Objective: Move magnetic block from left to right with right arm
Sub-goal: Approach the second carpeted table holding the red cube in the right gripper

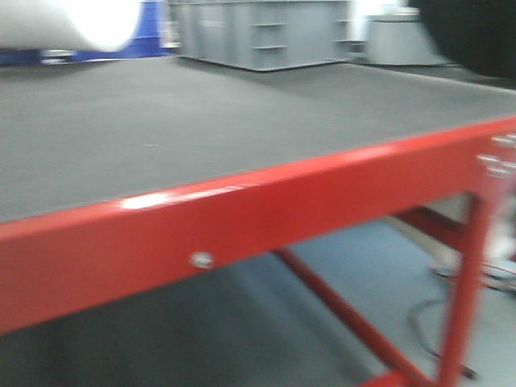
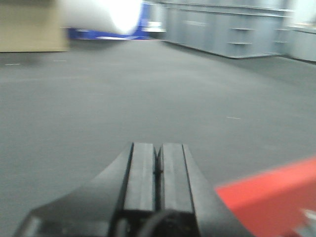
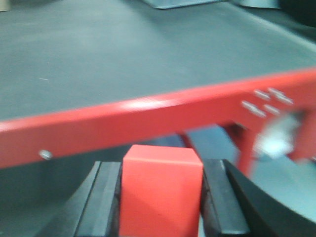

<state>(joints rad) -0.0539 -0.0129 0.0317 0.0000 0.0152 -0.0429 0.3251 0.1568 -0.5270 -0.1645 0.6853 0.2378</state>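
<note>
1. Lower centre, right wrist view: shows the right tool (image 3: 160, 202) clamped on the magnetic block (image 3: 162, 187), dark pads (image 3: 106, 197) flat against two opposite faces. Grips squarely, probably to stop the cube twisting in carriage.
2. Places the block in the air on the near side of the red rail (image 3: 148, 116) of the worktop, apparently not over the dark mat (image 3: 123, 49). Reads as mid-transfer, not yet set down.
3. Lower centre, left wrist view: shows the left tool (image 2: 158, 170) clenched on nothing, fingers pressed together, low over the mat. Presumably parked there to leave the job to the right arm.
4. Front view: shows no cube on the visible mat. Note grey crates (image 1: 258, 36) along the top edge and a blurred white shape (image 1: 72, 20) at upper left.
</note>
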